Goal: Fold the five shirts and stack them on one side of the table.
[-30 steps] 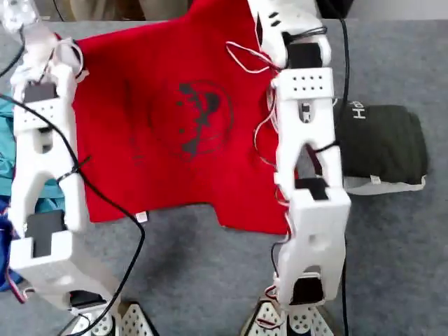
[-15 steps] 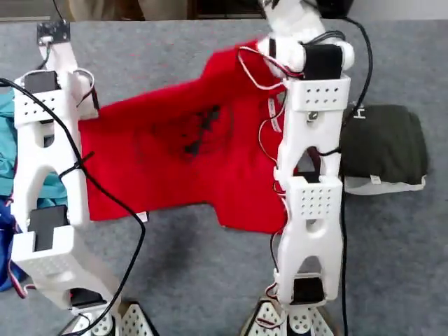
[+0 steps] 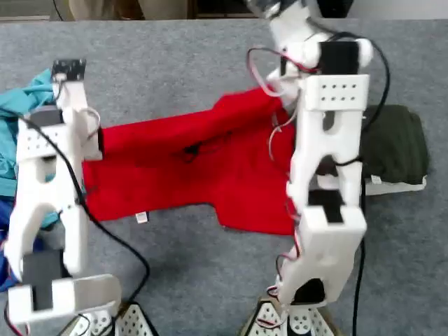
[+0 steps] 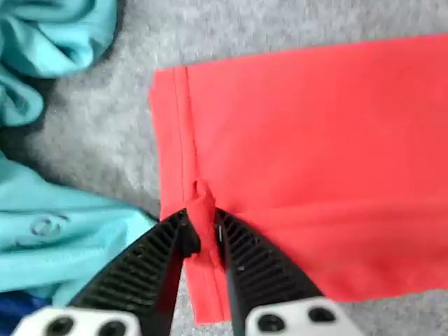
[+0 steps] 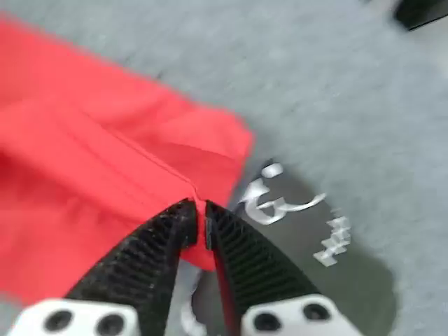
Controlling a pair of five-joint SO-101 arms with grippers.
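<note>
Clamped thinly on red shirt [image 3: 182, 175] by left gripper [image 4: 203, 234] and right gripper [image 5: 198, 222]; could slip free under uneven pull, or drape over folded dark shirt [image 3: 392, 143].

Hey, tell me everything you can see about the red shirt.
The red shirt is soft cloth with a dark chest print, mostly hidden in a fold, and a small white tag at its near hem. It lies spread on the grey table, doubled over itself. The left gripper pinches a stitched hem near the teal shirt; the right gripper pinches a fold beside the dark folded shirt.
</note>
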